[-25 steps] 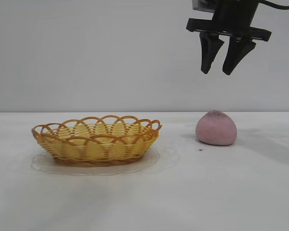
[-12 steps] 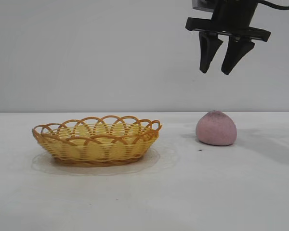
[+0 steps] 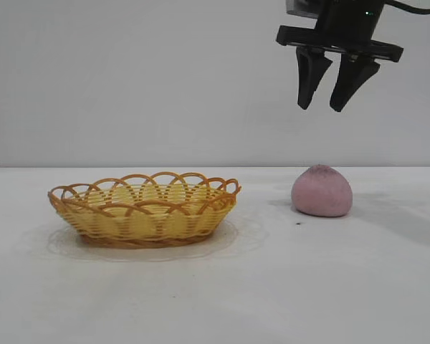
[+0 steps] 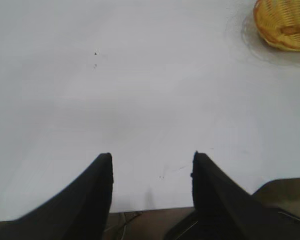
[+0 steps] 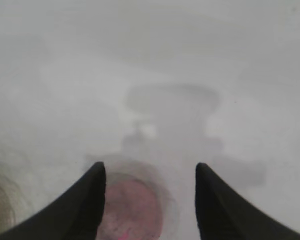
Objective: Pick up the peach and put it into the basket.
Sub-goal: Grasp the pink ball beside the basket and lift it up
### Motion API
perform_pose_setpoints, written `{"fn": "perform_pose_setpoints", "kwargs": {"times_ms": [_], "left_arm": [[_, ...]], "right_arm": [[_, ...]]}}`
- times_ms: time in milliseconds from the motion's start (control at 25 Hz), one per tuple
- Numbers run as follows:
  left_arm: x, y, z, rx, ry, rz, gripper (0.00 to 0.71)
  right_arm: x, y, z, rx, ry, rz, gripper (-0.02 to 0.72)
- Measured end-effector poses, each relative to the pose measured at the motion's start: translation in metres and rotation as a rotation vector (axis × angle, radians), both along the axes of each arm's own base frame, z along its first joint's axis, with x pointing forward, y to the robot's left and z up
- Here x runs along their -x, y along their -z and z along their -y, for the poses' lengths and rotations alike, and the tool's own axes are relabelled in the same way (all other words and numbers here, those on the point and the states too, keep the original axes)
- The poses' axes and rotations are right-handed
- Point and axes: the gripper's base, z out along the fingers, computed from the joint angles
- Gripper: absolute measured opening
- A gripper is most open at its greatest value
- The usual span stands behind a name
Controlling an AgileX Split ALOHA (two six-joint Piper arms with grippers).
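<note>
The dusty-pink peach point(image 3: 322, 190) sits on the white table at the right of the exterior view. The yellow-tan wicker basket point(image 3: 145, 208) stands to its left, apart from it. My right gripper point(image 3: 321, 108) hangs open and empty well above the peach, fingers pointing down. In the right wrist view the peach point(image 5: 132, 210) shows below, between the open fingers of the gripper point(image 5: 150, 167). My left gripper point(image 4: 151, 157) is open and empty over bare table near the table's edge; the basket point(image 4: 286, 22) shows far off in that view.
The white table point(image 3: 272, 287) stretches bare between basket and peach and in front of both. A plain grey wall stands behind. A small dark speck point(image 3: 298, 223) lies in front of the peach.
The right gripper has stayed above the peach. Peach and basket have not moved.
</note>
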Motion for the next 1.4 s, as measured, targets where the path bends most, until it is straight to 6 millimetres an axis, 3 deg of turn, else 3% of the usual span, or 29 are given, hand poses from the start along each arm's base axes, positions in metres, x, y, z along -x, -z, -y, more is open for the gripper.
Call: {"fn": "perform_pose_setpoints", "kwargs": {"times_ms": [320,600,680,800,960,1120,1240,1400], "left_arm": [[0.027,-0.001,-0.002,0.016,0.000,0.182,0.320],[0.027,-0.001,-0.002,0.017,0.000,0.186,0.320],[0.027,-0.001,-0.002,0.017,0.000,0.186,0.320],[0.027,-0.001,-0.002,0.017,0.000,0.186,0.320],[0.028,-0.001,-0.002,0.014,-0.037,0.187,0.320],[0.028,-0.001,-0.002,0.008,-0.098,0.187,0.320],[0.028,-0.001,-0.001,0.007,-0.106,0.187,0.320],[0.028,-0.001,-0.001,0.007,-0.106,0.187,0.320]], "right_arm": [[0.006,0.011,0.001,0.026,-0.013,-0.108,0.387],[0.007,0.066,-0.002,0.054,-0.040,-0.314,0.387],[0.006,0.082,-0.005,0.038,-0.036,-0.355,0.293],[0.006,0.092,-0.008,0.048,-0.045,-0.369,0.083],[0.008,0.076,-0.024,0.061,-0.087,-0.292,0.000],[0.026,0.024,-0.058,0.026,-0.170,-0.142,0.000],[0.051,-0.010,-0.092,-0.001,-0.263,-0.061,0.000],[0.079,-0.005,-0.135,0.005,-0.381,-0.071,0.000]]}}
